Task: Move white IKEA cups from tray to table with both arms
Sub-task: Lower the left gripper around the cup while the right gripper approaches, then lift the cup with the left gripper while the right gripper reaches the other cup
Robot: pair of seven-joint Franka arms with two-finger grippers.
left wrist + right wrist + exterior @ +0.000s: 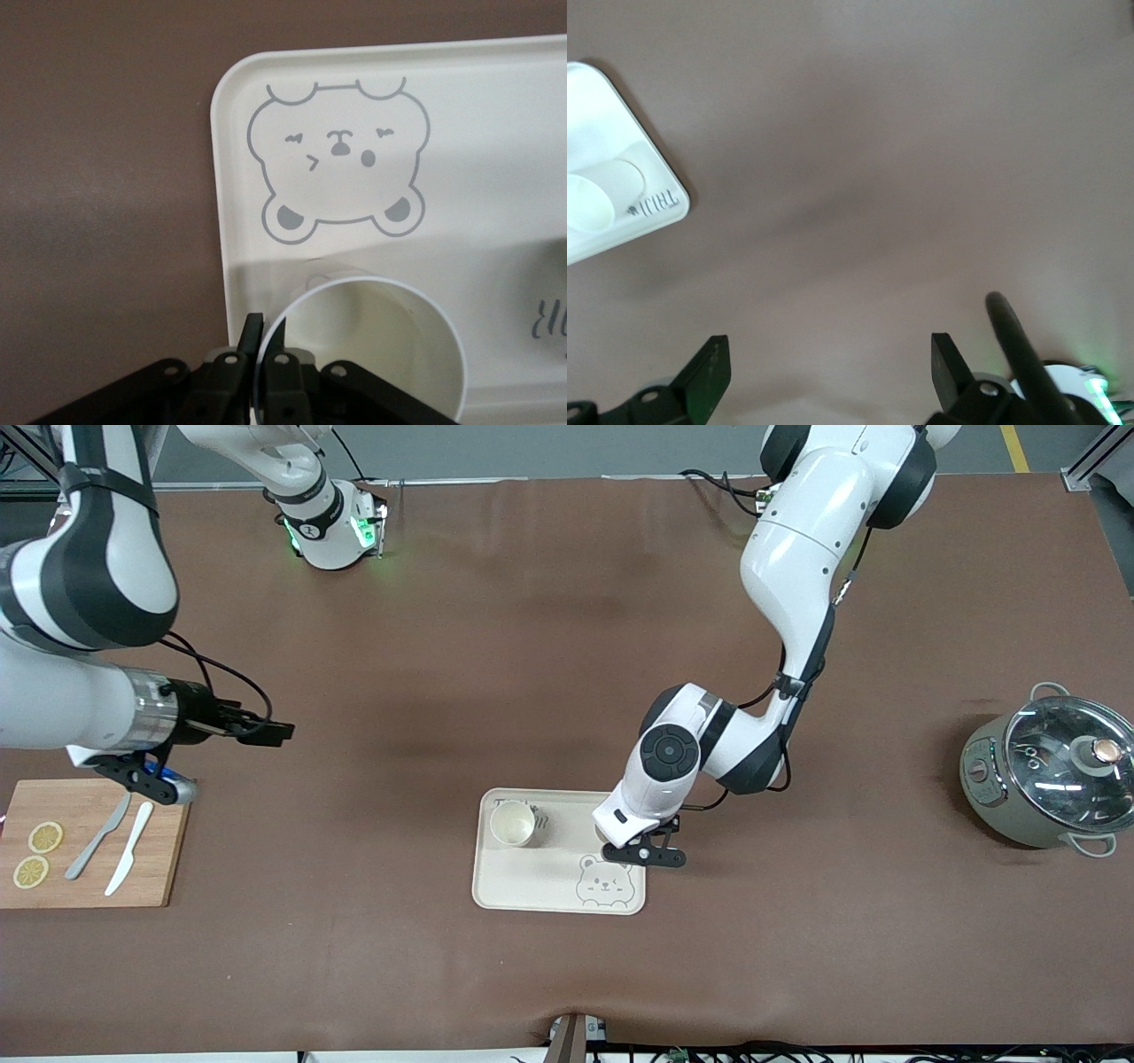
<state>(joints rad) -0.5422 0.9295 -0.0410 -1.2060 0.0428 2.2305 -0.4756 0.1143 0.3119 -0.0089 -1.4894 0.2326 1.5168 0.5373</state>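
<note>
The left arm reaches down from its base with the elbow bent, and its wrist points straight down over the bear tray (509, 893). The left end effector (263, 341) is pinching the rim of one white cup (372, 345), which stands on the tray under it, on the corner toward the left arm's end. The other white cup (513, 824) stands upright on the same tray, well apart from this end effector. The right arm is moving, its wrist pointing mostly down over the bare table near the wooden board (151, 868); the right end effector (828, 372) has its fingers spread wide and holds nothing
</note>
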